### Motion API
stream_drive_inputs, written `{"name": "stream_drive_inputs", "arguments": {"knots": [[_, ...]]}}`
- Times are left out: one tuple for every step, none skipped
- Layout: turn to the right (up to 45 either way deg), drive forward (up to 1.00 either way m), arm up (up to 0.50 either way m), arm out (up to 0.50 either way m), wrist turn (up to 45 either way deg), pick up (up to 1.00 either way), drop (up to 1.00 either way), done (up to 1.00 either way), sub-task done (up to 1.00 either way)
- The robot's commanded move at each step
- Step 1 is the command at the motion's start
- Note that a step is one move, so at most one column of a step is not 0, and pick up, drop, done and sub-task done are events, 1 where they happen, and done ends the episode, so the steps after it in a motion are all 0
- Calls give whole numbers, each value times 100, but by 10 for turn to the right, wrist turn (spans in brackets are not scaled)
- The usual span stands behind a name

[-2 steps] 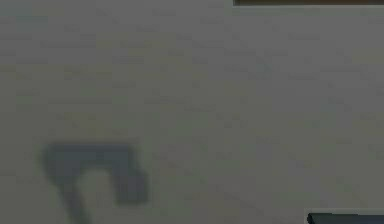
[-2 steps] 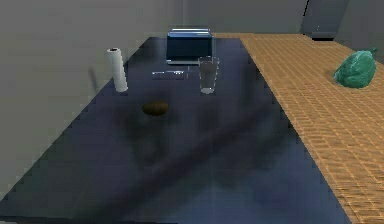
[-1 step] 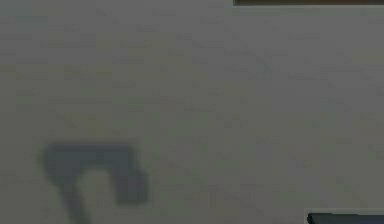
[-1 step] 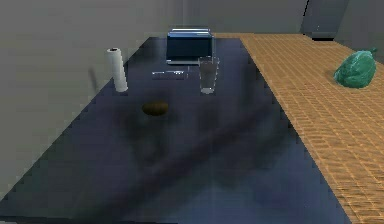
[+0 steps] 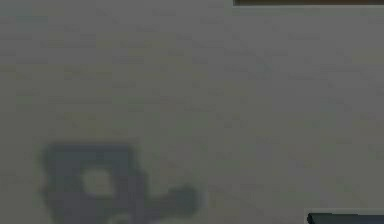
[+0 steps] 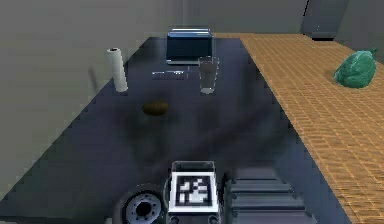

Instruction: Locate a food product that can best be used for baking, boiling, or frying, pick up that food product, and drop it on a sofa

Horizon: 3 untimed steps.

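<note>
Dark table (image 6: 235, 130), white roll (image 6: 117, 70), brown lump (image 6: 157, 109), green bag (image 6: 357, 68)

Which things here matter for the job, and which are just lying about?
For the job: small brown lump on the dark table, perhaps the food.
Lying about: white paper roll, glass, boxy appliance, green bag on the wooden floor.

We see a brown lump (image 6: 156, 109), low, rounded and oval in outline, lying on the dark desk (image 6: 90, 160). It rests alone, apart from the upright white roll (image 6: 117, 70) and the clear glass (image 6: 208, 75) beyond it.
</note>
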Motion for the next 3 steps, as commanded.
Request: {"name": "stream_drive_inputs", "arguments": {"knots": [[0, 0, 0, 44, 0, 0, 0, 0, 0], [0, 0, 0, 0, 450, 0, 0, 0, 0], [0, 0, 0, 0, 450, 0, 0, 0, 0]]}}
